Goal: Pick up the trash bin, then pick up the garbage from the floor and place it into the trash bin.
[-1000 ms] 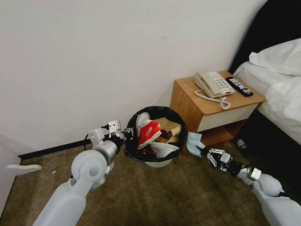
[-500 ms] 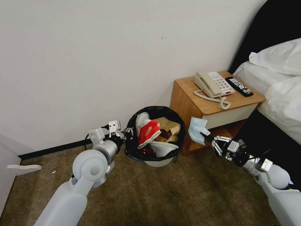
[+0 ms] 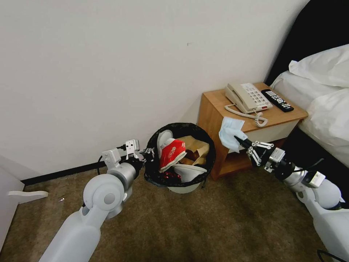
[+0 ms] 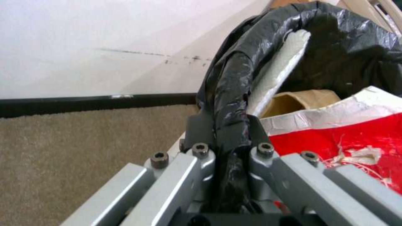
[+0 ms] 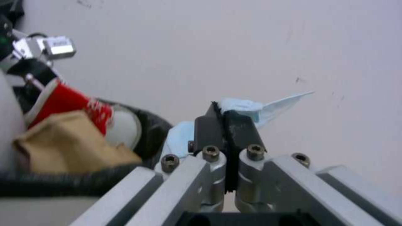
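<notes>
I judge the task nearly finished: my left gripper [image 3: 149, 154] is clamped on the black-lined rim of the trash bin [image 3: 180, 128], which already holds a slipper, red cup and brown bag. My right gripper [image 3: 241, 141] is pinched tight on the pale-blue face mask [image 3: 230, 133], with the bin mouth just beside and below the claw, so only the move left over the bin and the drop remain.
</notes>
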